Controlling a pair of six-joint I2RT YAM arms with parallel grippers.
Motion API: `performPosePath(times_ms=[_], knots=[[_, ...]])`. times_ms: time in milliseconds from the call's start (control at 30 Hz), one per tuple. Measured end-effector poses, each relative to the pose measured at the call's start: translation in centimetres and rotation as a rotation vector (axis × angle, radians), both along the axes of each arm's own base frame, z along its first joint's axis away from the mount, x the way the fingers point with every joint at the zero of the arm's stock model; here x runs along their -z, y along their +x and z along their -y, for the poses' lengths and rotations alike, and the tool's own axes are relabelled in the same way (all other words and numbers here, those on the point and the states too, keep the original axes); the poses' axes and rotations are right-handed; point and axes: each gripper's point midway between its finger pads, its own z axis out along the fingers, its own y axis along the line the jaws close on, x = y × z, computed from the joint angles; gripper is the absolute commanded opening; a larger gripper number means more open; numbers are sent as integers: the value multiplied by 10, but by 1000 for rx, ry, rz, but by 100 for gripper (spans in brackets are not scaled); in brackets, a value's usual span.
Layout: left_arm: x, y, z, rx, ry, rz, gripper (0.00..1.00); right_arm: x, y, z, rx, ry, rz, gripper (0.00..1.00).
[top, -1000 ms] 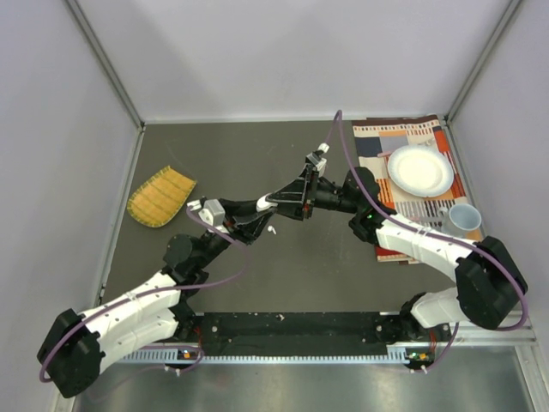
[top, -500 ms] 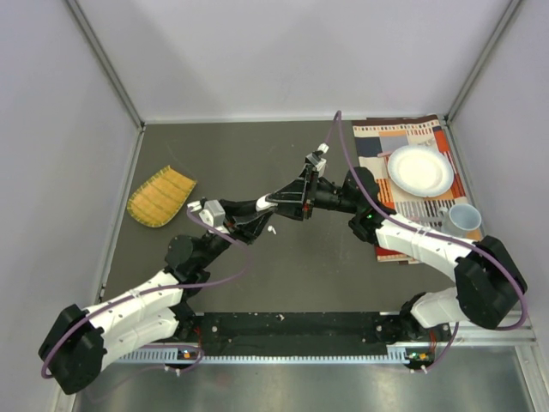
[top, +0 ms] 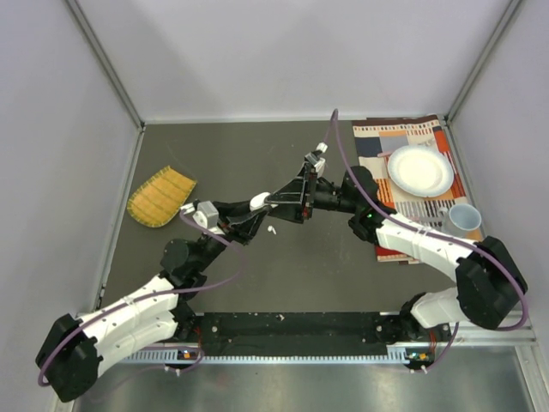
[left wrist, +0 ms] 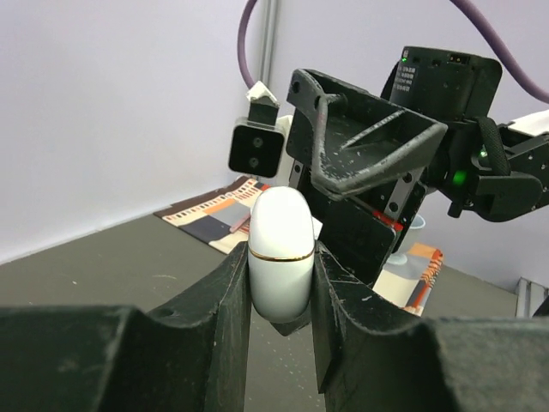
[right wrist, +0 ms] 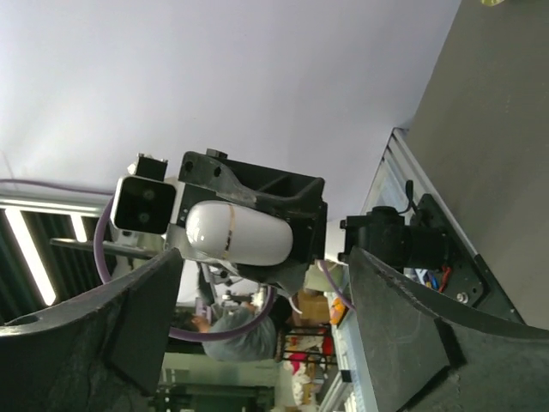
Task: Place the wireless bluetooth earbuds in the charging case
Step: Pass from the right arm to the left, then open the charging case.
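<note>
The left fingers (left wrist: 225, 300) are clamped on the closed charging case (left wrist: 280, 245), with wide tabletop (top: 257, 154) around them. The right fingers (right wrist: 146, 318), closer together before, now stand apart, off the case.

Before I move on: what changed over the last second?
The right gripper opened and let go of the case. The left gripper keeps it clamped and has drawn it slightly left, away from the right fingers. The earbud on the table, the yellow mat, plate and cup stayed put.
</note>
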Motion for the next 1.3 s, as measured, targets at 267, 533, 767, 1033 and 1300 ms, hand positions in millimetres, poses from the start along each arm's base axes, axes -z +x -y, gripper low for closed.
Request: performPosePath(times_ms=[267,533,767,1033,1300], knots=[[-11,-10,-5,27,-43,10,0,-20,-4,7,26,-86,200,82],[-11,-32,8,171,-37,8,0,-68,-11,42,156,-225,621,82],[-30,-50,9,247,-66,111,0,-64,-18,63,188,-345,806,82],[-27,-59,20,323,-40,172,0,-30,-32,47,59,-421,826,82],[-25,-64,22,346,-24,194,0,-26,-37,43,26,-417,841,82]])
